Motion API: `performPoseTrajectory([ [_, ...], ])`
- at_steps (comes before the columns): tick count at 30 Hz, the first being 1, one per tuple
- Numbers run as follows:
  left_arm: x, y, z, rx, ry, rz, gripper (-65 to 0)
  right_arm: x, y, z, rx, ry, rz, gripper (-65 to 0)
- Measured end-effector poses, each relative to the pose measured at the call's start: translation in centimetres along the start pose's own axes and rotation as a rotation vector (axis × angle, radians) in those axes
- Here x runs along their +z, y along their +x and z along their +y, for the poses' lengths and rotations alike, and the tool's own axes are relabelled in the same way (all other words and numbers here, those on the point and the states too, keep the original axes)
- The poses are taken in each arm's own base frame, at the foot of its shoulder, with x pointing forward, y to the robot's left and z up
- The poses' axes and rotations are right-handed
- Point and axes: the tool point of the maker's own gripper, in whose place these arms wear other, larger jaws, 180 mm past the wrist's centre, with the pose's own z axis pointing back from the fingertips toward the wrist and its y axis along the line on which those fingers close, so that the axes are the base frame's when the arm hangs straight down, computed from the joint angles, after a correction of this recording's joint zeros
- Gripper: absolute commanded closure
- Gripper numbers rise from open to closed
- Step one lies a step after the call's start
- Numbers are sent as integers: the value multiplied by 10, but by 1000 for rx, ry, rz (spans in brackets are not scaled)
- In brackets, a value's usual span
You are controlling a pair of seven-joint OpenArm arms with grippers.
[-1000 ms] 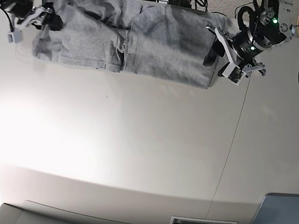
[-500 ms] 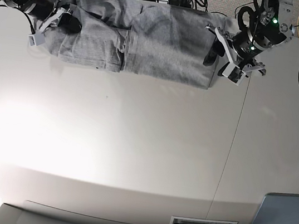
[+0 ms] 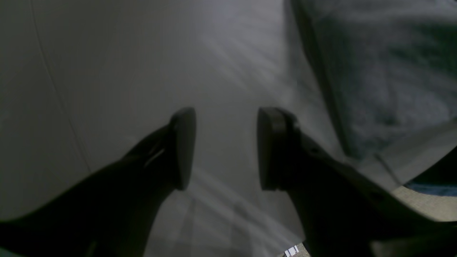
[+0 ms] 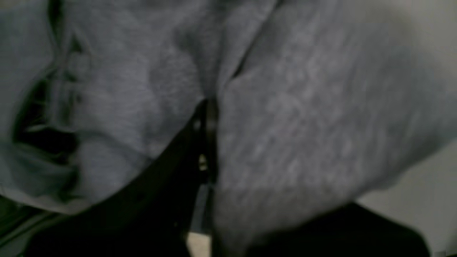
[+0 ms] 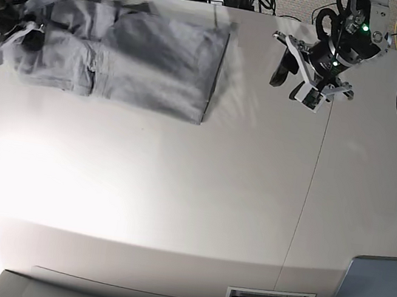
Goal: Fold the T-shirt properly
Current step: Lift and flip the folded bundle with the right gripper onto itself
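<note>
Right tool grips the T-shirt; left tool gapes

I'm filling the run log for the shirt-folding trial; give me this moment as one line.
phase: dragging shirt sideways | right tool: shut on T-shirt | left tool: open, empty, over bare table | shirt: partly folded, blurred

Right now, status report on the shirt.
Right claw shut on T-shirt. Left claw open, off the cloth. Nothing in the way.
</note>
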Motion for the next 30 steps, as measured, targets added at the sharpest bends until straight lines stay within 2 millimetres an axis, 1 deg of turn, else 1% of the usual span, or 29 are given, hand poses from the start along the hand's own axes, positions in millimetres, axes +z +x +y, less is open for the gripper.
performPoseTrajectory([
  [3,0,0,0,0,0,-1,-270,12,24,26,46,14,-45,0],
  [6,0,0,0,0,0,-1,-270,24,42,56,114,15,-91,0],
  [9,0,0,0,0,-1,-2,-270,34,59,94,219,15,-164,0],
  [11,-1,0,-2,18,-16,-7,-270,38,71,124,286,25,-227,0],
  [14,-5,-5,-9,46,-57,-5,-270,38,78,167,362,41,-291,0],
  [15,-6,-7,-11,39,-71,-1,-270,33,76,180,363,57,-297,0],
  [19,-9,-14,-15,68,-106,5,-270,10,55,223,392,124,-239,0],
  [22,-11,-19,-15,80,-109,15,-270,1,47,253,422,163,-238,0],
  [25,-11,-19,-15,80,-109,13,-270,-11,38,272,457,178,-224,0],
  [30,-11,-19,-15,80,-109,14,-270,-42,4,290,517,209,-129,0],
])
